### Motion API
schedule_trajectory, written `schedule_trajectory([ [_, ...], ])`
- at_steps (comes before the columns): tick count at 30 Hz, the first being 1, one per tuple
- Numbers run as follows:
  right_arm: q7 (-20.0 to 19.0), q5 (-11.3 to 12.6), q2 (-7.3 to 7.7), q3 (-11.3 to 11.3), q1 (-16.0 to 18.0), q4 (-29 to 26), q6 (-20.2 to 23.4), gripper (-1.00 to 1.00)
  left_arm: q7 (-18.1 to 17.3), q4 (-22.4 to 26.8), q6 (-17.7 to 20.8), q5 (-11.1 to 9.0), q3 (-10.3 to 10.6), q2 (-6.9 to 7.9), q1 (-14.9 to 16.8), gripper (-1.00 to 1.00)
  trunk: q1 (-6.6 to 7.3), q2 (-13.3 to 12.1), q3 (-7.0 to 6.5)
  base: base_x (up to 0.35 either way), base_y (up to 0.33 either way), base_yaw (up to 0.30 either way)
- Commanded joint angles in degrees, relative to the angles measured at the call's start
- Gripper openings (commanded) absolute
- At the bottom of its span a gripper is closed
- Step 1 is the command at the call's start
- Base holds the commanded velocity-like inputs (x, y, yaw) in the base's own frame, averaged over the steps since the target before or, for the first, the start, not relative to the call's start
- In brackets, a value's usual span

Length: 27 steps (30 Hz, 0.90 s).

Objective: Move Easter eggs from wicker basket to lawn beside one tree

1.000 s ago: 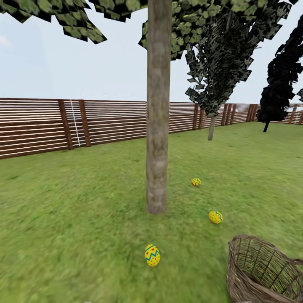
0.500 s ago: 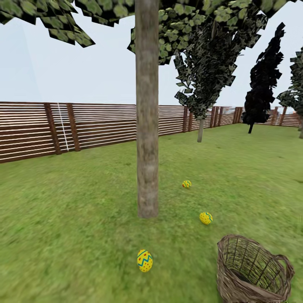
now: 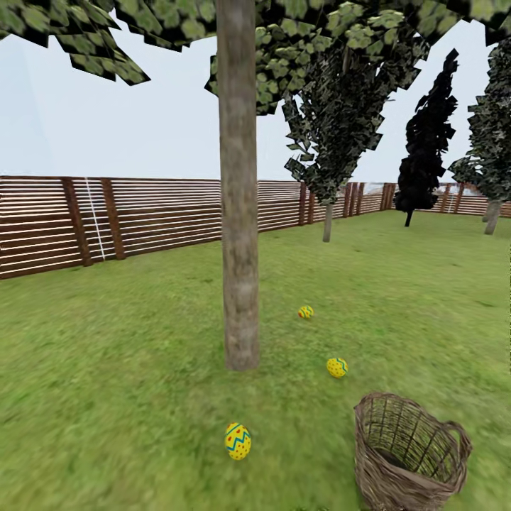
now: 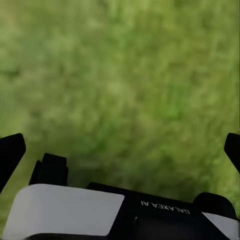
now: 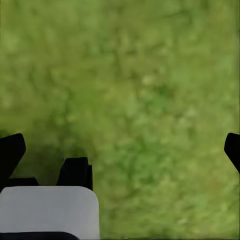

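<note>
Eggs lie on the lawn (image 3: 106,355) around the tree (image 3: 238,213), three of them, all yellow with blue zigzags and red spots. The nearest egg (image 3: 238,441) rests on the grass in front of the trunk, a little way out from its foot. The middle egg (image 3: 337,367) sits to the right of the trunk, near its foot. The far egg (image 3: 306,311) lies a bit behind the trunk on the right side. All three are apart from each other and none touches the tree. The basket (image 3: 408,454) stands upright on the grass near the bottom right, close to the middle egg but not touching it. It looks open at the top and no egg can be seen inside, though the very bottom is dark. The trunk is straight and grey-brown, with green leaves spread wide overhead. A brown fence (image 3: 142,213) with flat slats runs along the back of the grass. Further off stand a narrow dark tree (image 3: 333,128) and an almost black tree (image 3: 426,149). The left gripper (image 4: 120,150) hangs over plain blurry grass with its fingers (image 4: 10,155) spread wide, holding nothing. The right gripper (image 5: 120,150) also hangs over bare grass, and its fingers (image 5: 10,152) are spread wide with nothing between them.
</note>
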State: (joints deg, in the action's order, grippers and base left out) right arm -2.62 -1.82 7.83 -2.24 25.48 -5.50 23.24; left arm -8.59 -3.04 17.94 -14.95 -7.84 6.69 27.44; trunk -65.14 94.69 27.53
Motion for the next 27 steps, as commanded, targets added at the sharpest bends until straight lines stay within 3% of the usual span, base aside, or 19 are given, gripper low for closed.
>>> schedule_trajectory([
  [1,-0.29,-0.2,0.01,-0.22,0.01,-0.12,0.34,1.0,-0.06,-0.12,0.13,-0.16,-0.43,-0.05,0.07,1.0,0.26,-0.38,-0.12,-0.315,0.032,-0.002],
  [16,-0.28,-0.29,-0.09,-0.31,0.01,-0.12,0.31,1.0,0.33,-0.12,-1.21,-0.16,-0.43,-0.33,-0.11,1.0,3.56,-6.39,-2.82,-0.339,0.004,0.0],
  [23,-0.28,-0.31,-0.52,-0.31,0.01,1.42,0.17,1.0,0.34,-0.12,-0.95,-0.16,-0.48,-0.16,-0.13,1.0,5.1,-9.2,-4.07,-0.08,0.0,0.0],
  [27,-0.21,-0.56,-1.5,-0.31,0.01,6.04,-5.7,1.0,0.26,-0.12,-0.76,-0.16,-0.51,-0.06,-0.62,1.0,5.97,-10.81,-4.79,-0.004,0.0,0.0],
])
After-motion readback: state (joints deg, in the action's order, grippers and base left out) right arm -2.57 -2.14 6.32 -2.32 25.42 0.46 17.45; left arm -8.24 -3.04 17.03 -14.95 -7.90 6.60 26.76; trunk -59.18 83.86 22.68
